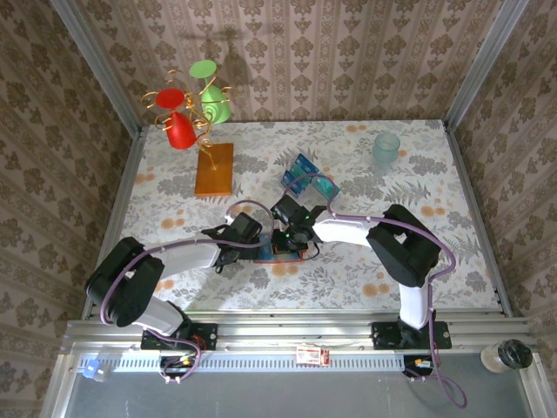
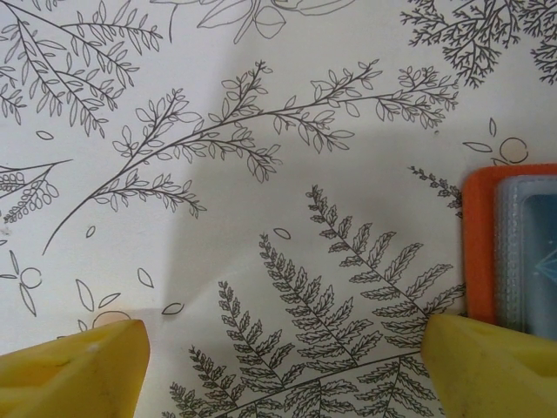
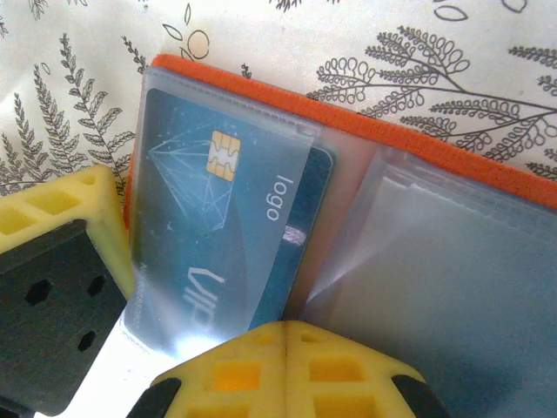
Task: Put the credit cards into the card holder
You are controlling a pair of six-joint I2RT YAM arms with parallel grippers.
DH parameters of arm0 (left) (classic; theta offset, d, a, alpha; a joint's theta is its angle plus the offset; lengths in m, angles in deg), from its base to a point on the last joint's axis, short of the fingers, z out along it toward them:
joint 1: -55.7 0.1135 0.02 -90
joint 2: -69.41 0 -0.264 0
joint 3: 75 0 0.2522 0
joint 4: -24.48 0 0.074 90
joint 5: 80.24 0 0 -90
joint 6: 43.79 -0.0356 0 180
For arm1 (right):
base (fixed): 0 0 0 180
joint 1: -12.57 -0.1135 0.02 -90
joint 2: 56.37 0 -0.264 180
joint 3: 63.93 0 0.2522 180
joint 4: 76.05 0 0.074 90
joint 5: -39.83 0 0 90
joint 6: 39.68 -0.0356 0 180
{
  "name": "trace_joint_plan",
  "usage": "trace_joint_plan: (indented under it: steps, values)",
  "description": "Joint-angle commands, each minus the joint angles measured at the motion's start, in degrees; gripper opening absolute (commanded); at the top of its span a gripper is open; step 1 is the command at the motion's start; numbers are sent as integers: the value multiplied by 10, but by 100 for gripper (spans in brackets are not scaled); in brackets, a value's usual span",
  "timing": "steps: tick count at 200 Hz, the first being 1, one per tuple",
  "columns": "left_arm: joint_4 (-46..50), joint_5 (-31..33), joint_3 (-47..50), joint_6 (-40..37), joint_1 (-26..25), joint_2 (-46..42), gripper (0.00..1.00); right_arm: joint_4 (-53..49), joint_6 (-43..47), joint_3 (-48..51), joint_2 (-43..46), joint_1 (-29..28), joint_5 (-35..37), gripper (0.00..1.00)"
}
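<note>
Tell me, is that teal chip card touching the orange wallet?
Touching. The right wrist view shows the credit card tucked inside the open card holder, lying flat under its clear plastic.

A lab robot cell (dressed homelike): 2 arms (image 1: 174, 257) on an aluminium rail (image 1: 287, 335), wallpapered panels (image 1: 287, 61) around

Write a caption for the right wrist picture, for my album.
Shut right gripper at an open orange card holder, a teal chip card in its clear sleeve.
</note>
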Motion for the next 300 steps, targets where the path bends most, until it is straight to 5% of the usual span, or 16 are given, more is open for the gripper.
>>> trace_joint_plan:
  steps: [1,77,143,300]
  values:
    - [0,-28,11,1,-9,13,85,-11,1,-17,4,-9,-28,0]
    - [54,-14,-2,5,14,-111,88,-56,13,7,116,26,10,24]
    - [38,-45,-6,-11,33,-175,100,-122,52,53,173,35,142,54]
    - [-56,-128,-12,8,33,-118,100,-75,68,99,104,38,159,48]
